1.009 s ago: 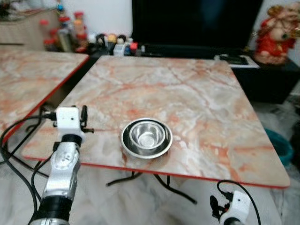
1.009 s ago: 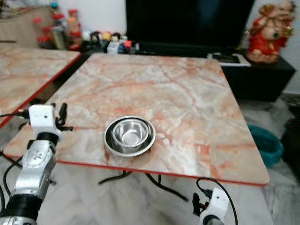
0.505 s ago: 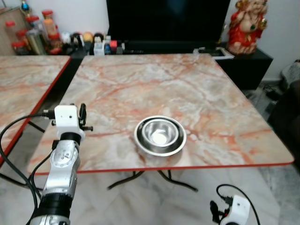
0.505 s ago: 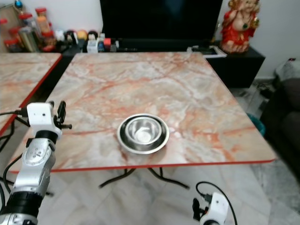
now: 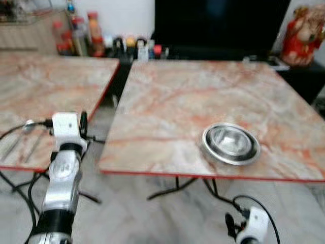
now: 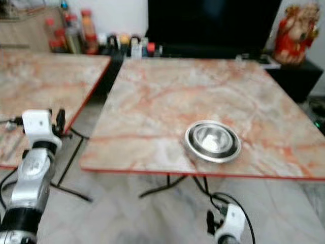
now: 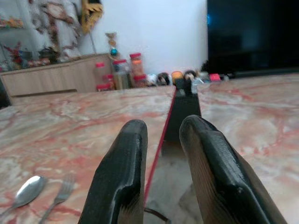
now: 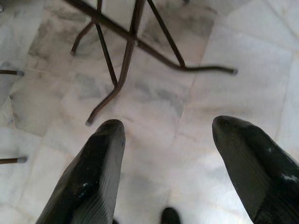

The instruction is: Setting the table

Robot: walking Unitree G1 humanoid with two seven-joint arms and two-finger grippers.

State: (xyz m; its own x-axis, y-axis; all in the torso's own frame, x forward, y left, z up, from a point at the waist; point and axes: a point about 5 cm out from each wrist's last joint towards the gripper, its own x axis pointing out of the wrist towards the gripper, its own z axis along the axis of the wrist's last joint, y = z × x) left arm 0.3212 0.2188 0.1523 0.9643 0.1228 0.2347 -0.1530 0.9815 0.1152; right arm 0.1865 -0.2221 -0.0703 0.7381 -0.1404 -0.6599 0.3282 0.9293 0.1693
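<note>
My left gripper [image 7: 161, 186] hangs empty, fingers slightly apart, between 2 tables; spoon [image 7: 24, 192] and fork [image 7: 60, 195] lie near-left; I should keep moving left to the other table, gripper level; bowl [image 5: 231, 144] waits right.

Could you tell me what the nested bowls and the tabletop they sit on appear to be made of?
The nested bowls look like polished steel: silvery, with bright reflections. The tabletop has a marble-look surface, cream with orange veins; the thin red edge suggests laminate rather than stone.
</note>
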